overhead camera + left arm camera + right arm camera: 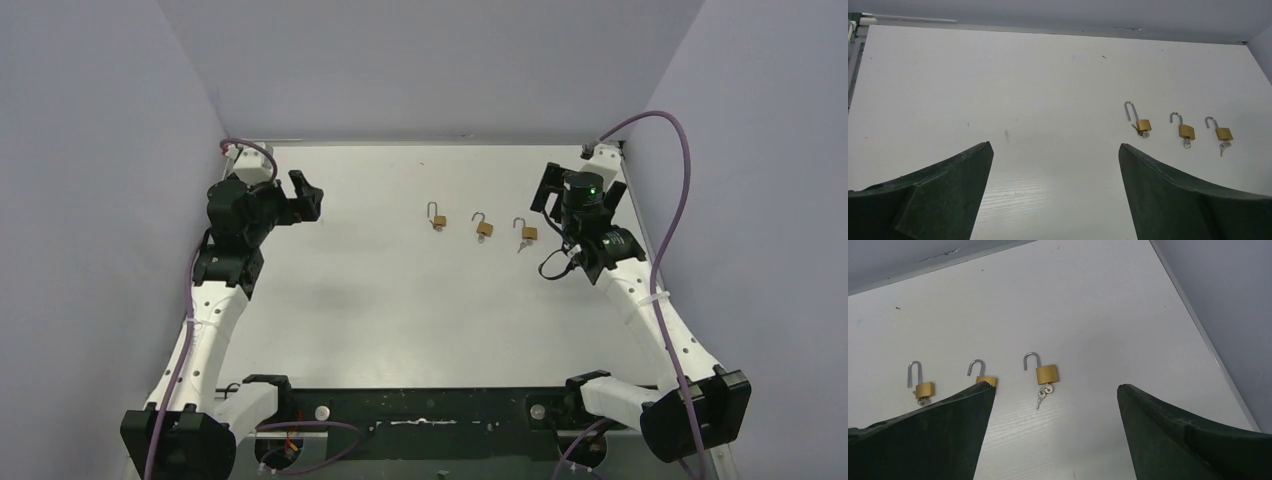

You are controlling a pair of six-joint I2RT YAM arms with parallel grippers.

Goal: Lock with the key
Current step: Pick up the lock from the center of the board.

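Three small brass padlocks lie in a row on the white table, each with its shackle open and a key in its base: the left padlock (437, 218) (1143, 124) (924, 389), the middle padlock (483, 227) (1186, 131) (985, 380) and the right padlock (526, 232) (1224, 133) (1047, 374). The right one has a second key (1040, 399) hanging on a ring. My left gripper (308, 198) (1055, 146) is open and empty, far to the left of the row. My right gripper (578, 192) (1055, 386) is open and empty, just right of the right padlock. Its left finger hides part of the middle padlock.
The table (400, 300) is walled by grey panels at the back and on both sides. Its right edge (1208, 340) runs close beside my right gripper. Purple cables (680, 180) loop along both arms.
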